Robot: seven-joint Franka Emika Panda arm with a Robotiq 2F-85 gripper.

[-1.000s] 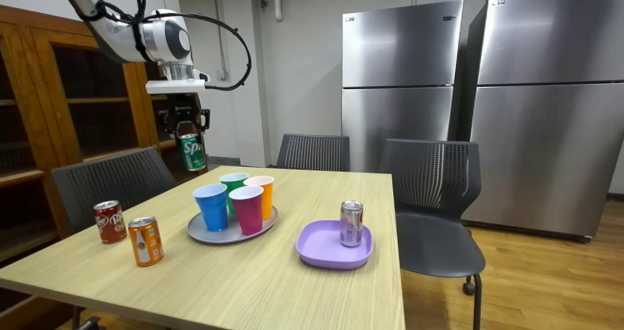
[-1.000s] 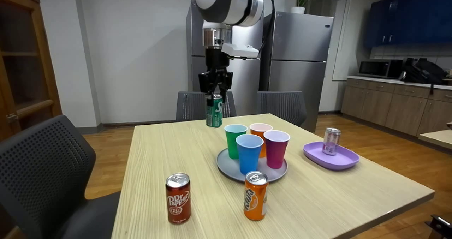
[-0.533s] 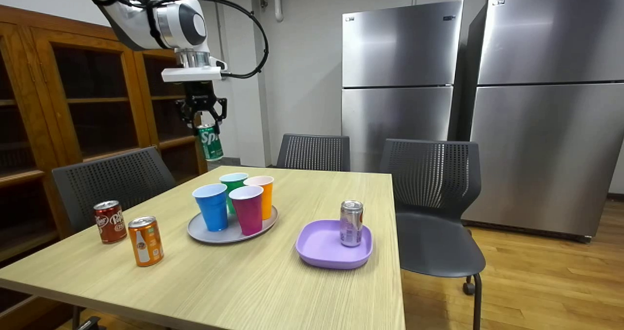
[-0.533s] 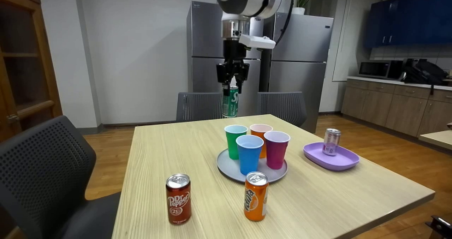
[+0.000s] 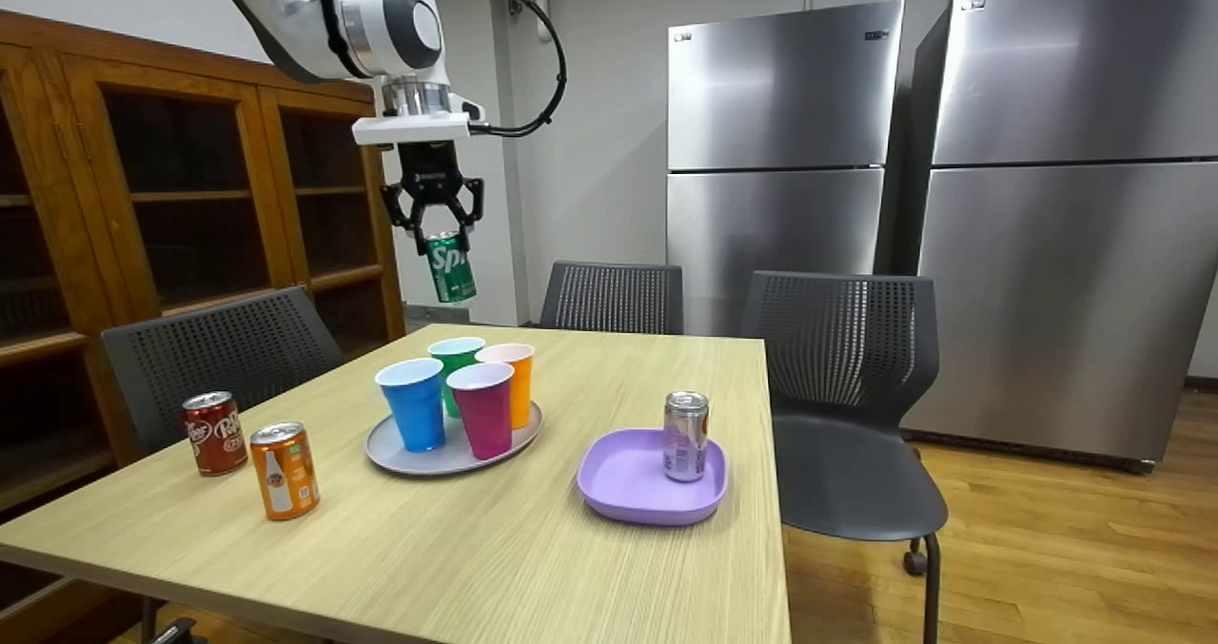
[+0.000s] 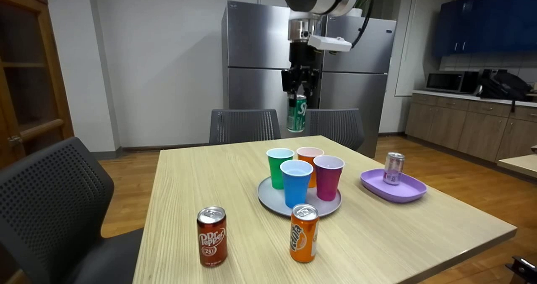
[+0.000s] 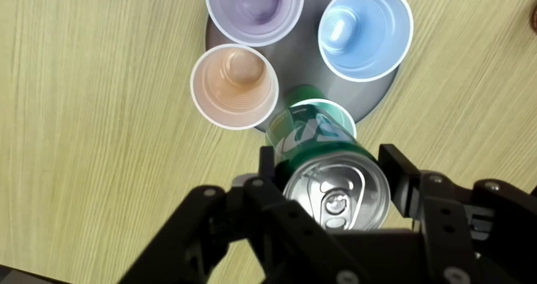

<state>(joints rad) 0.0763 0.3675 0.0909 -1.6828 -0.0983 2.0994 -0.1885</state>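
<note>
While the hand [image 5: 443,242] grips the Sprite can [image 5: 451,275] near its top — long axis almost upright, higher than the bench [image 5: 590,577] — the green cup [image 7: 305,92] stands lower and apart, at twelve o'clock from the lid [image 7: 337,191] in the wrist view.

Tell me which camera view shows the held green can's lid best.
The wrist view: the lid of the green can faces up toward that camera, so its pull tab shows clearly. Both exterior views show the can from the side in the gripper, so the lid is at most a narrow silver sliver.
</note>
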